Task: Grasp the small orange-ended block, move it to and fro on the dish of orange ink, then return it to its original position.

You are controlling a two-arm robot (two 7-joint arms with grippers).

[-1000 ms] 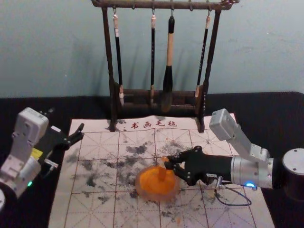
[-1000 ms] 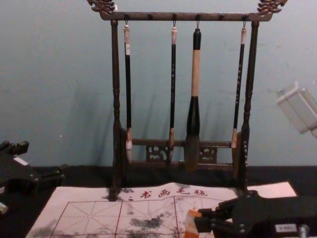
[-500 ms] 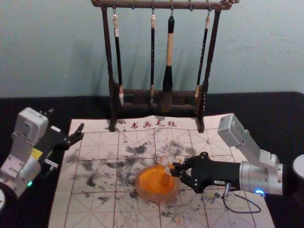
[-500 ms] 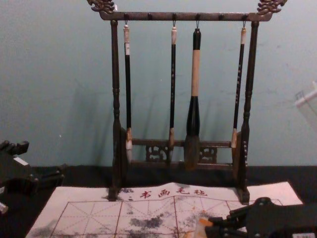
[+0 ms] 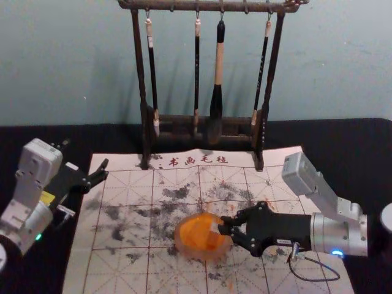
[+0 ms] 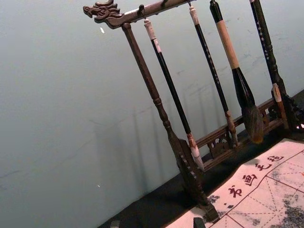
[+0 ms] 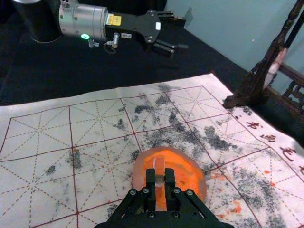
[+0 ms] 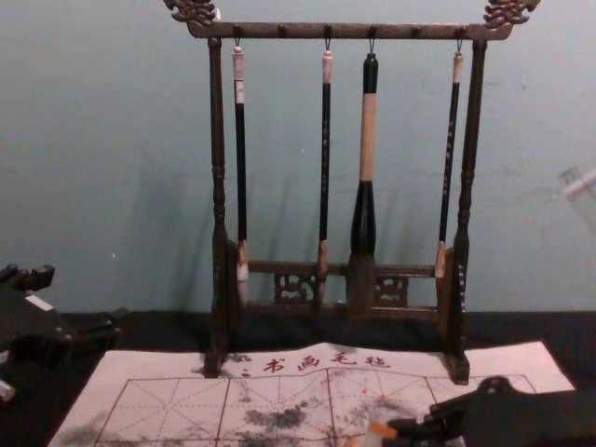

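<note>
My right gripper reaches in over the right side of the ink dish. It is shut on the small pale block, held at the dish's right part. In the right wrist view, the block stands between the fingertips of the right gripper, over the orange ink dish. The chest view has the block, with an orange top corner, at the tips of the right gripper. My left gripper stays parked at the mat's left edge, its fingers spread open.
A dark wooden rack with several hanging brushes stands at the mat's back edge. The gridded calligraphy mat bears grey smudges and small orange spots, and lies on a black table cover.
Over the last second my right gripper has drawn back to the right and slightly toward the near side, carrying the block across the dish. My left arm has stayed still.
</note>
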